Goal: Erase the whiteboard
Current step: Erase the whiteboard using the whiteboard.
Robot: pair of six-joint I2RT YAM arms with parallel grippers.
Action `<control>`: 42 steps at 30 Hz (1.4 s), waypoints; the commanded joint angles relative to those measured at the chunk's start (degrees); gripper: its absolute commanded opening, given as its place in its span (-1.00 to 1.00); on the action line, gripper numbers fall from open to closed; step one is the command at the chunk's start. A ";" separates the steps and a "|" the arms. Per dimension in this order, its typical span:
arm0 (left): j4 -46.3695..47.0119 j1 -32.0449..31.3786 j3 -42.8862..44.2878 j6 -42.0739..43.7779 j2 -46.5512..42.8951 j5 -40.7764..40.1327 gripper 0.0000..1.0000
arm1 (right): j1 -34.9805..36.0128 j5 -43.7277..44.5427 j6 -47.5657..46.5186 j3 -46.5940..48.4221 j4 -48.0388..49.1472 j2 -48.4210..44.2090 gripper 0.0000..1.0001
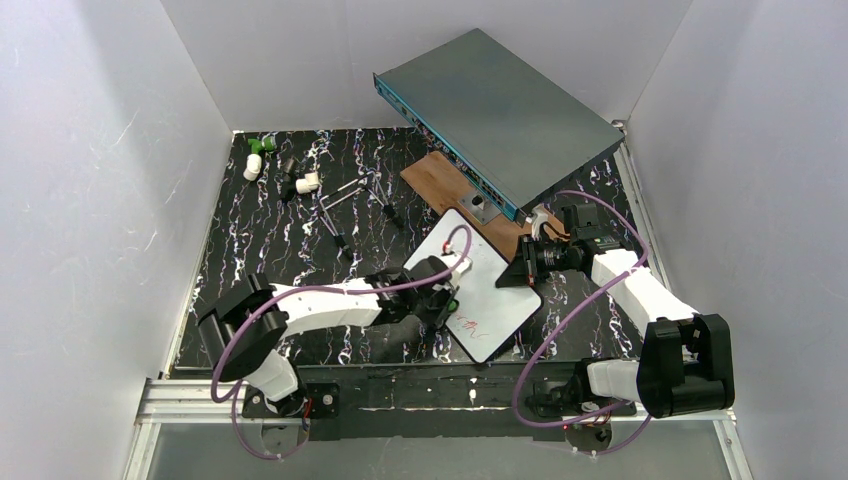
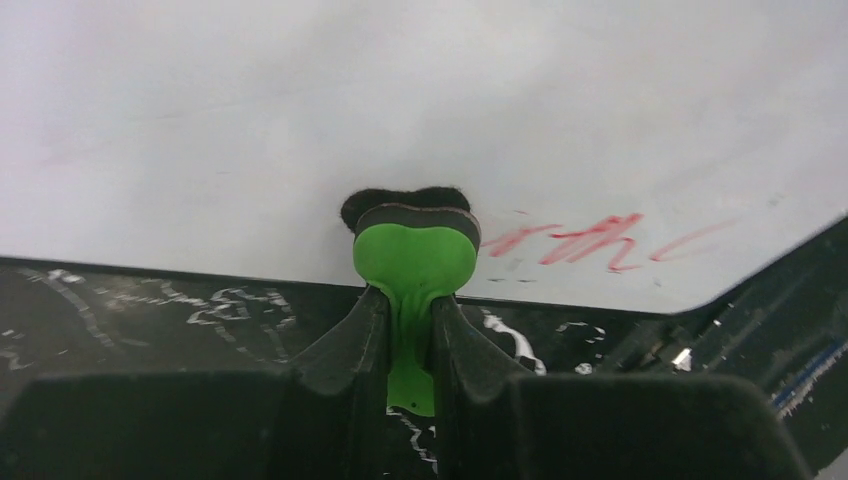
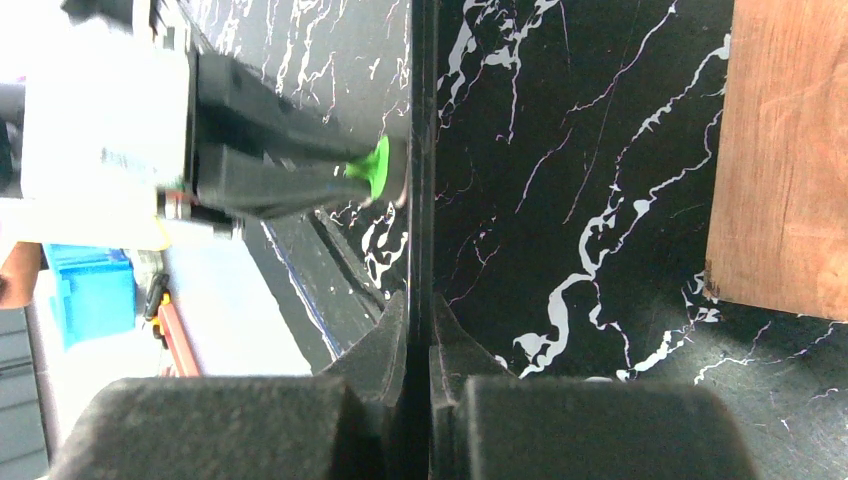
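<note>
The whiteboard (image 1: 487, 290) lies slanted on the black marbled table, with red handwriting (image 1: 470, 325) near its front corner. My left gripper (image 1: 447, 300) is shut on a green eraser (image 2: 415, 250), whose black felt pad presses on the board just left of the red handwriting (image 2: 590, 240). The board (image 2: 400, 100) above the eraser looks wiped, with only faint pink smears. My right gripper (image 1: 516, 272) is shut on the board's right edge. In the right wrist view the board (image 3: 421, 150) is seen edge-on between the right gripper (image 3: 420, 305) fingers, with the eraser (image 3: 378, 170) against its left face.
A grey-teal metal box (image 1: 500, 105) leans at the back, over a brown wooden plank (image 1: 440, 180) just behind the board. Small white and green caps (image 1: 255, 155) and dark pens (image 1: 340, 215) lie at the back left. White walls enclose the table on three sides.
</note>
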 commanded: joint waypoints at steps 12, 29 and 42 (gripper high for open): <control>3.42 -7.13 -2.55 -1.05 -0.33 -7.05 -1.00 | 1.08 -3.70 -1.63 0.94 -1.97 -0.06 -0.97; 1.85 -3.97 -0.46 2.61 -2.15 -9.55 -1.00 | 1.08 -3.57 -1.65 0.94 -1.96 -0.33 -0.97; -1.58 -13.21 1.47 1.34 1.15 -15.91 -1.00 | 1.08 -3.64 -1.65 0.91 -1.98 -0.29 -0.97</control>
